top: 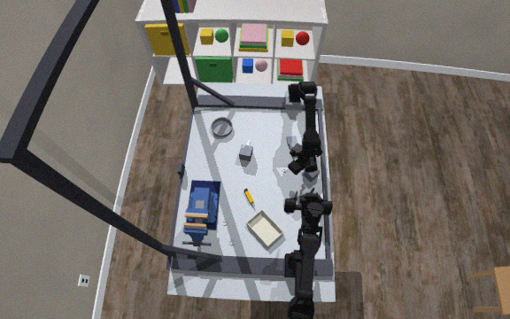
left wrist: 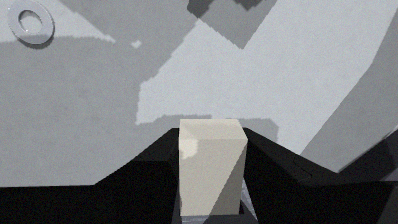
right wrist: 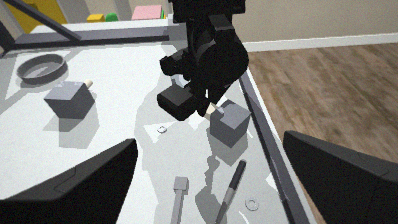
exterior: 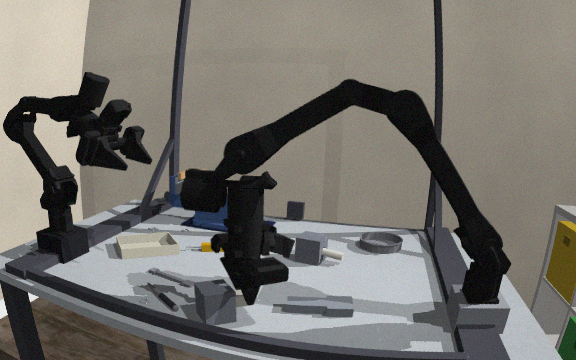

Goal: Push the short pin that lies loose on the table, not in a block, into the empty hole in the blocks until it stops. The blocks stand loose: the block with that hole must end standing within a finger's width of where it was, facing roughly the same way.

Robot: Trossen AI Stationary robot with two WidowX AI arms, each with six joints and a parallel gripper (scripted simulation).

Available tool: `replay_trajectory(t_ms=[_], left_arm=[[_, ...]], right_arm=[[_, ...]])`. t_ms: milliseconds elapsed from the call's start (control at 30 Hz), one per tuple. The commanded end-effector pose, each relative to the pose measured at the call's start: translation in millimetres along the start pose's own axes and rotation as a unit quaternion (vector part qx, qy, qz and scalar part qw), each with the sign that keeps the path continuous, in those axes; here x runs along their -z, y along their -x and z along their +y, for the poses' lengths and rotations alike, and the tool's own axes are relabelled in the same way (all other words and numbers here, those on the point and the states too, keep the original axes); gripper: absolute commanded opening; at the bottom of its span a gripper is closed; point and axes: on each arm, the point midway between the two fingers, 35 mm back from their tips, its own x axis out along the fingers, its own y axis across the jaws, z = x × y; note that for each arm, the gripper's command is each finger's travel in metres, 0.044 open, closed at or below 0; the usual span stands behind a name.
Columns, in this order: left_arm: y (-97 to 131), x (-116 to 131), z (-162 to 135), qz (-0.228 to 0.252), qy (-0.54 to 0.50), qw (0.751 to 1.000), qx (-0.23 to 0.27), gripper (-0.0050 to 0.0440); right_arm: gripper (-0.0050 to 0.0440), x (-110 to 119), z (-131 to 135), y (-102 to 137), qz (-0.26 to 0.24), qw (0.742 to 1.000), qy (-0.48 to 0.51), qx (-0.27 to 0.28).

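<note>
Between the left hand's (top: 305,167) (exterior: 251,295) (left wrist: 212,172) (right wrist: 192,111) partly closed fingers sits a smooth, cream, square-edged pin (left wrist: 211,172) (right wrist: 209,110).
</note>
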Motion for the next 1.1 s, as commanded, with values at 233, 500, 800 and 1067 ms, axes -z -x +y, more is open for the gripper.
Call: replay_trajectory(t_ms=[233,500,800,1067], left_arm=[[8.9,10.8,1.1,0.018,0.015,1.0,-0.004,0.0101],[19.9,7.5,2.9,0.027,0.015,0.999,-0.011,0.0101],[19.7,7.1,3.0,0.026,0.013,1.0,-0.012,0.0184],[55.5,7.1,4.2,0.03,0.013,0.999,-0.014,0.0244]], right_arm=[[0.04,-5.6,0.2,2.8,-0.008,1.0,0.001,-0.001],[0.04,-5.6,0.2,2.8,-0.008,1.0,0.001,-0.001],[0.04,-5.6,0.2,2.8,-0.008,1.0,0.001,-0.001],[0.04,-5.6,0.2,2.8,-0.008,1.0,0.001,-0.001]])
